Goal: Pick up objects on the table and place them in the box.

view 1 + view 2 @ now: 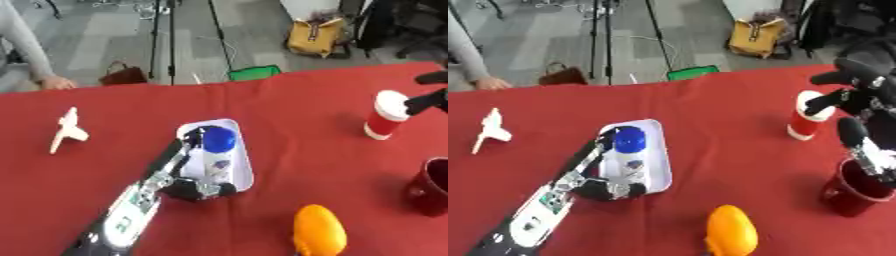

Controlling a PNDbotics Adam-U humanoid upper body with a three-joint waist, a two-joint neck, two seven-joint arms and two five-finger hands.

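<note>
One item down: blue-capped bottle (215, 150) standing in the white box (247, 165), mid-table. Left hand (179, 172) at the box's near left rim, fingers curled around the bottle. Right hand (852, 97) open at the red cup (807, 120), far right. Still out: cup, mug (855, 192), orange thing (732, 230), pale toy (487, 130). Little spare room in the box; bare cloth (297, 130) around it.

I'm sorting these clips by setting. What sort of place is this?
Probably an indoor lab or office set up for recording. Tripod legs stand on a grey floor behind the red table, a yellow bag sits on the floor, and an office chair shows at the far right.
</note>
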